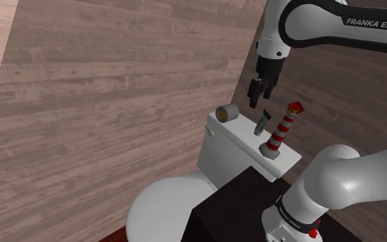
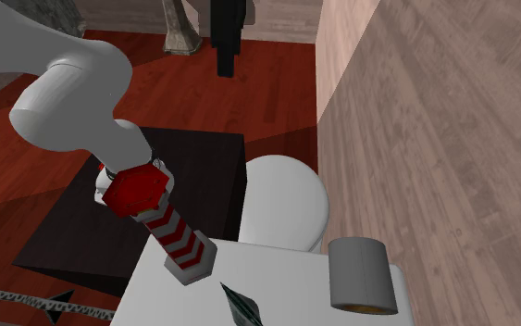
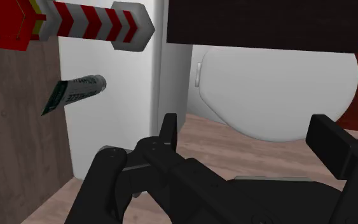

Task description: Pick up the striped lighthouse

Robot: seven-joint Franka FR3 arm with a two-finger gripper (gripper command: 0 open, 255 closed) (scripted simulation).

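Clearly, the approach step is in hand, because nothing is grasped yet. A wide wooden wall (image 1: 102, 89) flanks the toilet (image 1: 157, 206), and a darker wall (image 1: 370, 110) runs behind the tank. The white arm (image 1: 336, 20) comes in from 1 o'clock. The dark stand (image 1: 233, 206) sits at 6 o'clock of the tank.

The striped lighthouse (image 1: 281, 130) stands upright on the lid, near the lid's end at the shoulder view's right and close to its edge. A grey roll (image 1: 226, 112) lies well apart from it, at 9 o'clock. A small grey tube (image 1: 262, 122) stands just beside it, at 10 o'clock. The gripper (image 1: 255, 102) hangs high in front of the tank, on the toilet bowl's side. In the wrist view its fingers (image 3: 169, 127) are spread wide with nothing between them.

I judge that the next move calls for a shift toward 4 o'clock. Then it should descend until the fingers pass on both sides of the striped tower, and only after that close.

For room, the back wall leaves little space behind the lighthouse, so an approach from above looks freer. The tube is a near obstacle, and one finger could knock it. The lighthouse is tall on a small base beside the lid's edge, so a side push may tip it off.
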